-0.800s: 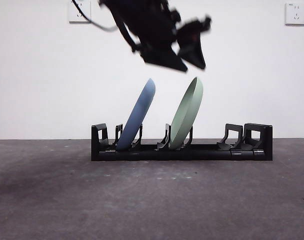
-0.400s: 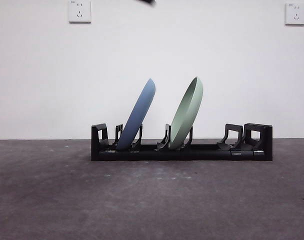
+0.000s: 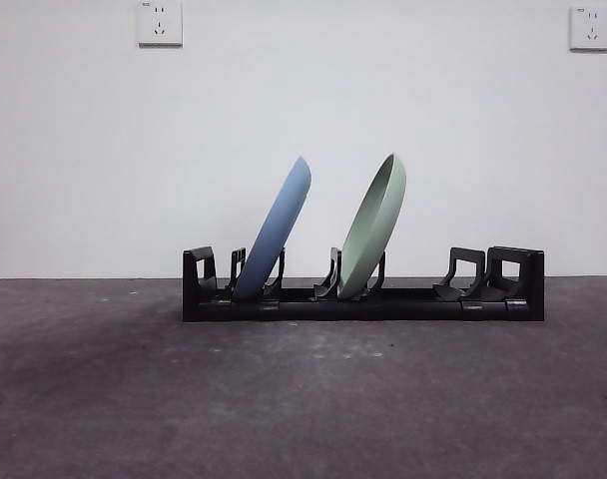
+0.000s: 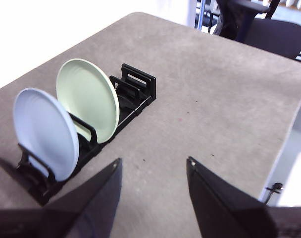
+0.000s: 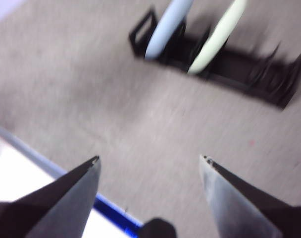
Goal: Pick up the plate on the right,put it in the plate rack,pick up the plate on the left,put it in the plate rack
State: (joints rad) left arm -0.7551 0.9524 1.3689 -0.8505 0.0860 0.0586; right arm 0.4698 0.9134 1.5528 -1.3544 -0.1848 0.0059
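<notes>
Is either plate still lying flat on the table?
No, the blue plate and green plate both stand tilted in the plate rack.

Front view: the camera sits low, about level with the tabletop (image 3: pixel 303 399), and faces straight across it toward a white wall (image 3: pixel 303 120). The plate rack (image 3: pixel 363 299) stands broadside and close, its two plates seen nearly edge-on.

Left wrist view: the camera looks down from above and off one end of the plate rack (image 4: pixel 91 134), fairly far back, so the plate faces, the tabletop (image 4: pixel 205 99) edge and a chair (image 4: pixel 269 29) beyond all show.

Right wrist view: the camera looks steeply down from high up, motion-blurred, with the plate rack (image 5: pixel 225 64) distant.

Shared ground: all three views include the rack with both plates.
</notes>
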